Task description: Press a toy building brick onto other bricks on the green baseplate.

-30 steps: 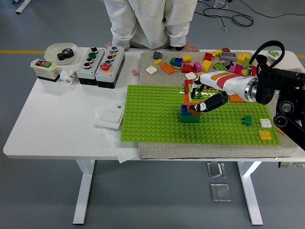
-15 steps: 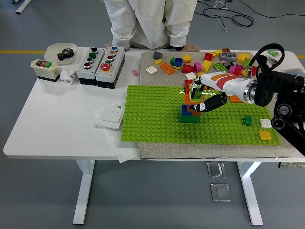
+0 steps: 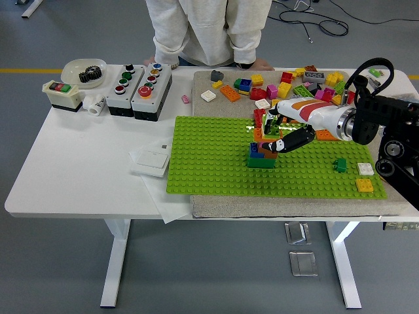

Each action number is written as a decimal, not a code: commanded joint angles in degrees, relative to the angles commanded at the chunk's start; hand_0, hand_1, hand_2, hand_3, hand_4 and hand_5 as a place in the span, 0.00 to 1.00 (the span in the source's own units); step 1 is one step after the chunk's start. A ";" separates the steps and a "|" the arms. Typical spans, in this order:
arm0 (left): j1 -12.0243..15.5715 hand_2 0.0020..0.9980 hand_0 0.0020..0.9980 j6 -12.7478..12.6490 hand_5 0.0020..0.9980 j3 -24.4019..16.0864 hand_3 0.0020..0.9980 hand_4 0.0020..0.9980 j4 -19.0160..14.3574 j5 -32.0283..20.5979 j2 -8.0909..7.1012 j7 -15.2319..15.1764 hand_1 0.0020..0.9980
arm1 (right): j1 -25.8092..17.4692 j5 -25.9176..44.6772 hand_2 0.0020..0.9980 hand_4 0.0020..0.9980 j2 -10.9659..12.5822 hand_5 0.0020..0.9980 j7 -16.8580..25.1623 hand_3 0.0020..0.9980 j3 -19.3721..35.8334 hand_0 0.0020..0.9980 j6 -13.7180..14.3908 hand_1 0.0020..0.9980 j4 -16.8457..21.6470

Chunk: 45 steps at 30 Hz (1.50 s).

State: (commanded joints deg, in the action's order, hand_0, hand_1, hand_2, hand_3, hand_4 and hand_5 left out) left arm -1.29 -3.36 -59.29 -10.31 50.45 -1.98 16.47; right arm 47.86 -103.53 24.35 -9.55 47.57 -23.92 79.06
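The green baseplate (image 3: 209, 157) lies on a grey mat at the table's middle right. On it stands a small stack of bricks (image 3: 260, 158): a dark green one at the bottom, with blue and orange ones on top. My right hand (image 3: 273, 135), white and orange with black fingertips, reaches in from the right. It sits right over the stack, its fingers curled on a lime green brick (image 3: 268, 128) that is at the stack's top. A red brick (image 3: 258, 118) stands just behind the stack. Whether the lime brick is seated on the stack is hidden by the fingers.
Loose bricks (image 3: 294, 82) are scattered on the mat behind the baseplate. A small green brick (image 3: 339, 165), a white one (image 3: 364, 169) and a yellow one (image 3: 364, 185) sit on the plate's right end. Button boxes (image 3: 141, 85), a bowl (image 3: 85, 70) and a white plate (image 3: 152, 159) are to the left. A person (image 3: 206, 29) stands at the far side.
My right hand has stayed over the stack with the lime brick and has barely shifted. The person at the far side has moved slightly.
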 joint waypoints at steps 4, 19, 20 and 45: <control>0.08 0.85 0.87 0.03 0.64 0.09 0.64 0.72 0.00 -0.04 -0.03 0.02 0.85 | 0.26 0.02 0.71 0.78 0.17 0.53 0.16 0.57 0.77 0.65 0.08 0.65 0.37; 0.52 0.85 0.87 0.13 0.64 -0.27 0.64 0.72 0.00 0.66 -0.06 0.17 0.85 | -0.38 0.89 0.73 0.78 0.77 0.52 2.54 0.61 6.26 0.67 5.83 0.67 0.04; 0.53 0.85 0.87 0.13 0.64 -0.38 0.64 0.72 0.00 0.78 -0.05 0.17 0.85 | -0.75 2.91 0.73 0.78 0.80 0.52 3.41 0.61 7.18 0.67 8.43 0.67 -0.89; -0.24 0.84 0.87 0.12 0.64 -3.30 0.64 0.72 0.00 3.45 0.53 -0.12 0.85 | -6.34 60.96 0.87 1.00 1.96 0.83 13.66 0.93 18.21 0.84 31.19 0.80 -10.83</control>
State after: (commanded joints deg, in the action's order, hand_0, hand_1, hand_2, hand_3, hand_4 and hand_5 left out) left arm -1.53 -3.24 -62.58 -10.31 53.90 -1.45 16.35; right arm 41.52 -42.56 26.31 4.11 65.79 7.27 68.23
